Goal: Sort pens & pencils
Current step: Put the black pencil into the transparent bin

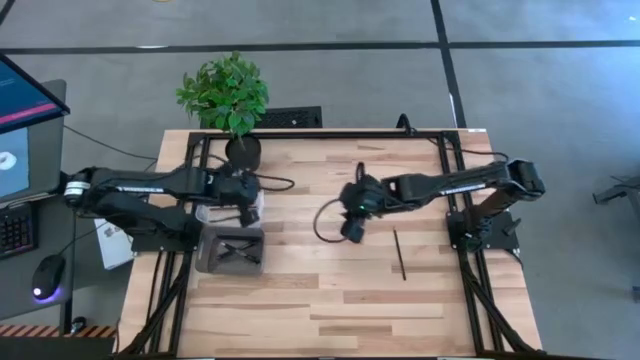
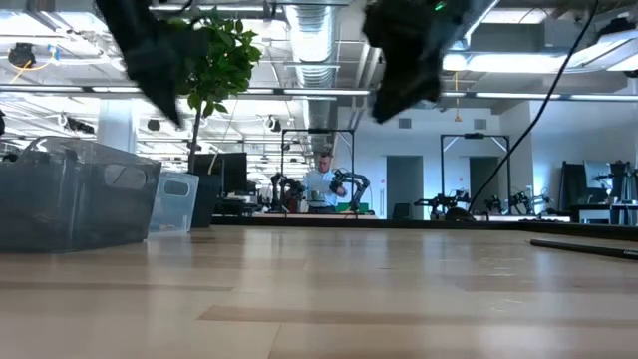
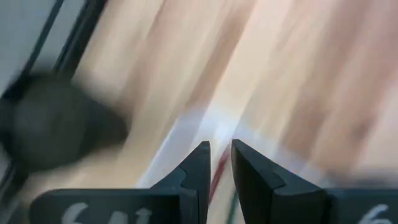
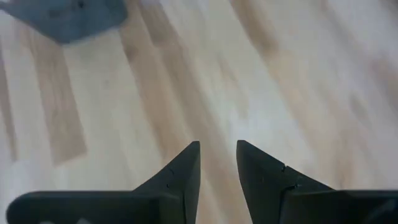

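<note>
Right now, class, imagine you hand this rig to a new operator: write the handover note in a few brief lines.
Left gripper: above the clear bin near the plant pot, fingers nearly closed, nothing between them, a thin reddish stick in the bin below.
Right gripper: mid-table, slightly open, empty.
Done: dark sticks lie in the grey bin.
Left: one dark pen lies loose on the table, nearest the right gripper; probably its next pick.

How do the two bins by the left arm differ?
The grey bin is dark and tinted, while the clear bin is pale and see-through. In the high view the grey bin lies open, while the left pincer hangs over the clear bin. Both stand touching on the table's left side.
</note>
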Tool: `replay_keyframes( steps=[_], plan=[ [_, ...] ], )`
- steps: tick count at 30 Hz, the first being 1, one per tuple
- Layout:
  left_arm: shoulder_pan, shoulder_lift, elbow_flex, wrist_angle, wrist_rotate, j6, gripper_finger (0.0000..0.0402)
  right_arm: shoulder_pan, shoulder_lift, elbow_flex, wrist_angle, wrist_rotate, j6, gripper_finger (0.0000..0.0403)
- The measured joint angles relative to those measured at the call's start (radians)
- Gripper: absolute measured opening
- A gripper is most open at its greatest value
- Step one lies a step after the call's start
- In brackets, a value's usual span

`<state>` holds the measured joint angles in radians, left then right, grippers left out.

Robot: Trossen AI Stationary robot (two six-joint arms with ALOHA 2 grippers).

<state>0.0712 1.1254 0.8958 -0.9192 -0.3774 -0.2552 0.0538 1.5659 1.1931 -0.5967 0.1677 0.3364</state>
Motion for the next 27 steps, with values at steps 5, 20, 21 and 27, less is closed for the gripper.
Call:
replay_keyframes(
  steps=[5, 20, 21, 27],
  plan=[
    [-0.020, -0.050, -0.049, 0.401, 0.178, 0.193, 0.0057, 0.078, -0.037, -0.005, -0.205, -0.002, 0.244, 0.0129],
    [-0.020, 0.139, -0.243, 1.117, 0.489, 0.375, 0.0057, 0.380, -0.007, -0.006, -0.495, -0.009, 0.937, 0.0216],
    [-0.020, 0.167, -0.243, 1.129, 0.500, 0.375, 0.0057, 0.402, -0.007, -0.006, -0.499, -0.009, 0.986, 0.0229],
    [-0.020, 0.342, -0.244, 1.285, 0.506, 0.376, 0.0057, 0.529, -0.001, -0.006, -0.497, 0.003, 1.238, 0.0263]
  ],
)
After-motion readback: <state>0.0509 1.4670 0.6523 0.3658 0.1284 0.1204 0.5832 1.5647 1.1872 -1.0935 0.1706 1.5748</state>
